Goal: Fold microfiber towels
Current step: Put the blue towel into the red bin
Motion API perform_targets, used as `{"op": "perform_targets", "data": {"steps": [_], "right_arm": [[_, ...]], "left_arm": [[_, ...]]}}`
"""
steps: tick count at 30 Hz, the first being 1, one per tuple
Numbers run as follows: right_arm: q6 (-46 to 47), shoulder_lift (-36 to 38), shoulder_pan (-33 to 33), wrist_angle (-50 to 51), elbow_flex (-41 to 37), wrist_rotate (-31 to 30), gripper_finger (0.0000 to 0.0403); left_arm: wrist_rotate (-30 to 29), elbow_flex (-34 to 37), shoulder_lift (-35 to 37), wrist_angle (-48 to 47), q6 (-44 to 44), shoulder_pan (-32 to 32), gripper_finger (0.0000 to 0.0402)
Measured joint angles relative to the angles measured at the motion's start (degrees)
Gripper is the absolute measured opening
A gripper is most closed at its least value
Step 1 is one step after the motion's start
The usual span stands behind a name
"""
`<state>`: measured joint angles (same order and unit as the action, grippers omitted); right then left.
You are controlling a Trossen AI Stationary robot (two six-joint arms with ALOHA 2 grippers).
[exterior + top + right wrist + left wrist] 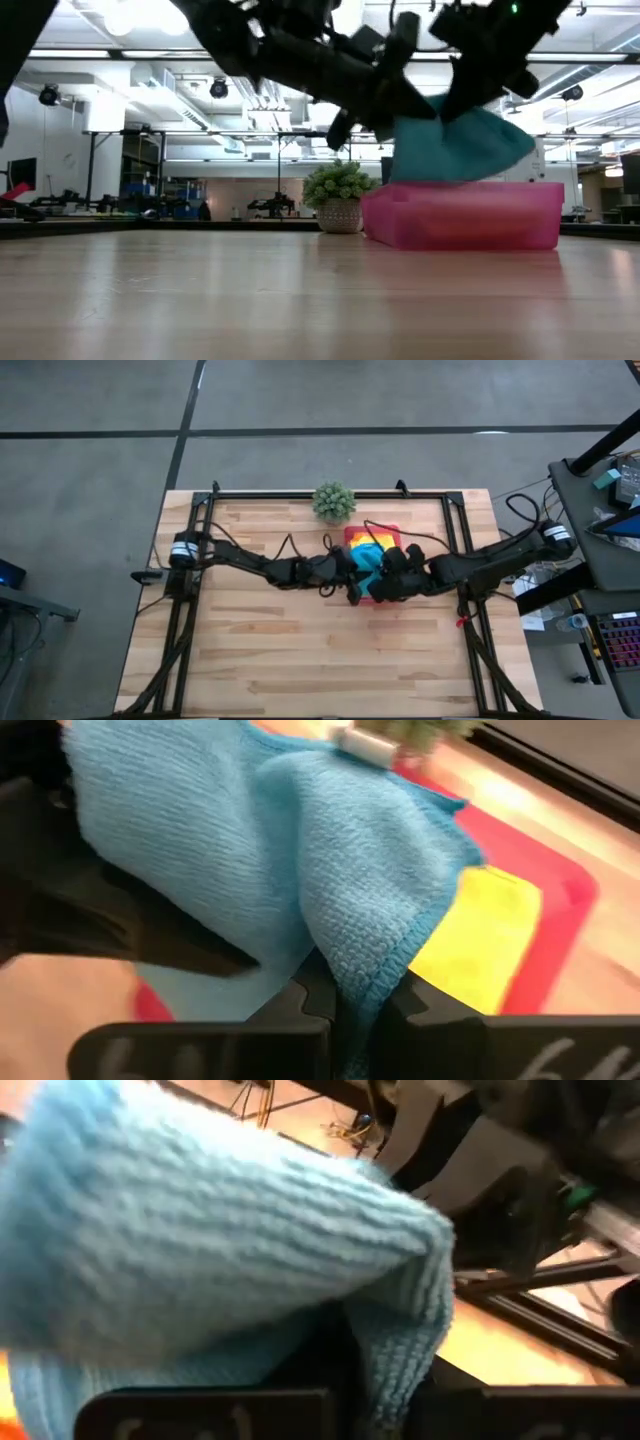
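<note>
Clearly both the left gripper (352,592) and right gripper (378,590) have their fingers pinched tight on the turquoise towel (455,145), lifted just above the pink tray (470,215) on the counter (300,650), so uneven pulling might slip a corner free.

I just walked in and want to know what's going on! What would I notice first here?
You'd first see the soft turquoise blue microfiber towel, lifted above the flat pink rectangular tray near the table's far edge. The left gripper and right gripper are both shut on it, meeting over the tray. A yellow towel lies in the tray, and a small spiky green potted plant stands just behind.
</note>
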<state>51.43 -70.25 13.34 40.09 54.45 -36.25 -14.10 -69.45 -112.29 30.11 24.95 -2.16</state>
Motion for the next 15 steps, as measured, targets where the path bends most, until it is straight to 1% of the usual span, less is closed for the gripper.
{"op": "perform_targets", "data": {"steps": [3, 6, 9, 13, 15], "right_arm": [[-0.9, 1.5, -2.2, -2.5, -3.1, -0.1, 0.0015], [-1.1, 2.2, -3.9, -2.9, -5.3, 0.0, 0.0015], [-1.1, 2.6, -5.3, -2.9, -6.6, 0.7, 0.0015], [-1.0, 2.6, -6.7, -3.0, -7.2, 2.1, 0.0015], [-0.1, 2.2, -7.0, -3.3, -7.2, 2.2, 0.0015]], "left_arm": [[0.8, -1.9, -1.8, -0.5, 0.0, 1.6, 0.0001], [1.3, -3.0, -2.7, -1.2, 0.1, 2.7, 0.0001], [2.1, -3.0, -3.0, -1.4, 0.4, 3.4, 0.0001], [2.1, -2.9, -3.0, -4.6, 4.2, 3.5, 0.0001], [2.1, -2.8, -3.0, -5.6, 4.7, 3.5, 0.0001]]}}
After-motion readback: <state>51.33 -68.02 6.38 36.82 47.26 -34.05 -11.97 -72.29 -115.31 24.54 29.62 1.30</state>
